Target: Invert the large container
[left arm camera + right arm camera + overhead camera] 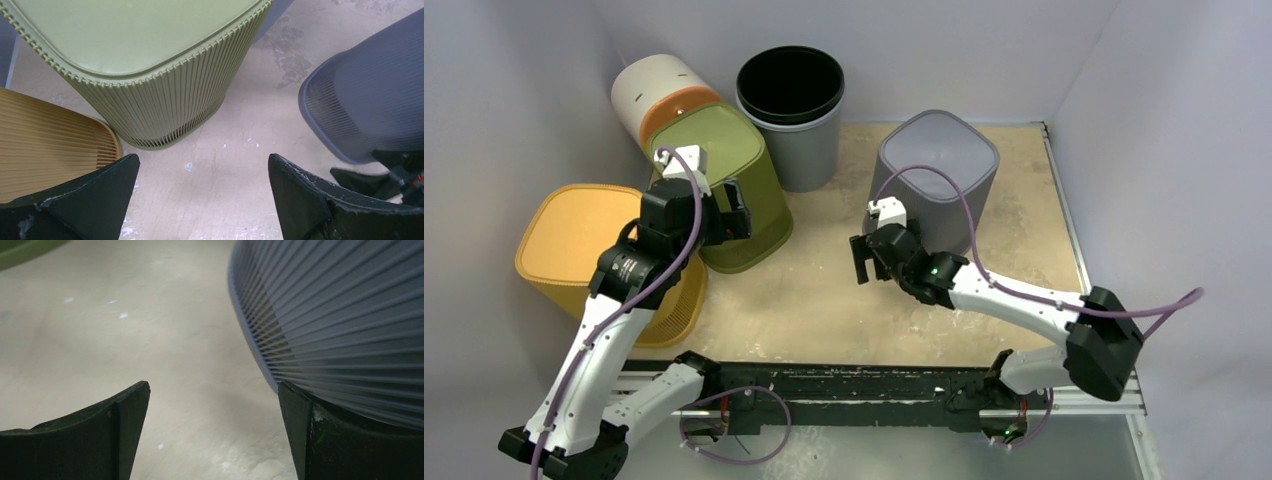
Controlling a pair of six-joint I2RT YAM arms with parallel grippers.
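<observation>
On the tabletop (824,312), a round wastebasket (796,150) stood behind and between the central ribbed bin (742,165) and right ribbed bin (941,165).

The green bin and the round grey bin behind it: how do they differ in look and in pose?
The green bin shows a closed, flat face on top; the round grey bin shows its open, dark mouth. The green bin has ribbed walls and rounded corners; the round grey bin has smooth walls and a black rim. Both stand at the far side of the table.
</observation>
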